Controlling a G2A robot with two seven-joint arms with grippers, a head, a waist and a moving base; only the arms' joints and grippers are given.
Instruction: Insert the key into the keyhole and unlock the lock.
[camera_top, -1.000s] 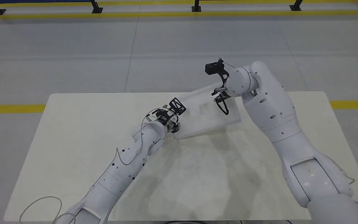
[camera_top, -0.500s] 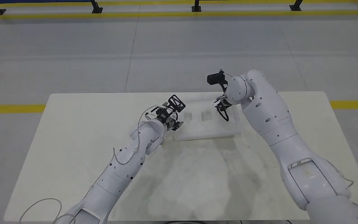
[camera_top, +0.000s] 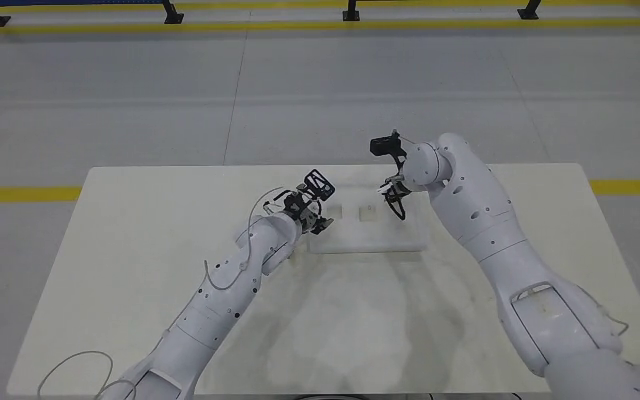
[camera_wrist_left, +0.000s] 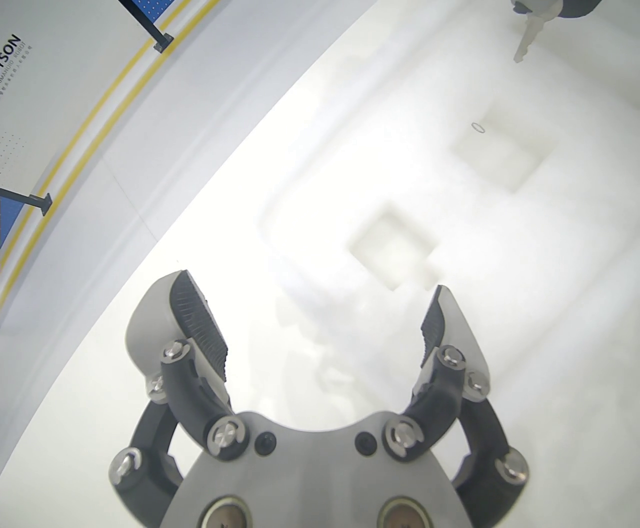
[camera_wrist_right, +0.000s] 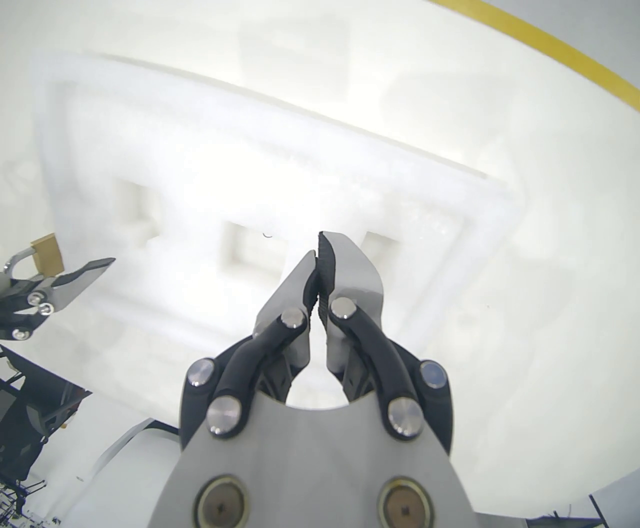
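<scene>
A white foam tray (camera_top: 372, 236) with square pockets lies on the table. My right gripper (camera_top: 393, 193) hangs over its far right part, fingers shut (camera_wrist_right: 317, 255). In the left wrist view a pale key (camera_wrist_left: 526, 42) points down from it, held at the head. My left gripper (camera_top: 314, 207) is at the tray's left end, open, with nothing between its pads (camera_wrist_left: 310, 295). A brass padlock (camera_wrist_right: 47, 252) with a silver shackle shows beside the left gripper (camera_wrist_right: 55, 272); I cannot tell whether it touches a finger.
The white table (camera_top: 130, 260) has free room in front of the tray and on both sides. A small wire ring (camera_wrist_left: 478, 127) lies in one tray pocket. A yellow floor line (camera_top: 35, 192) runs behind the table.
The foam tray has swung from a tilted lie to square with the table edge. My right gripper has shifted slightly left and come down. The left gripper has moved a little right.
</scene>
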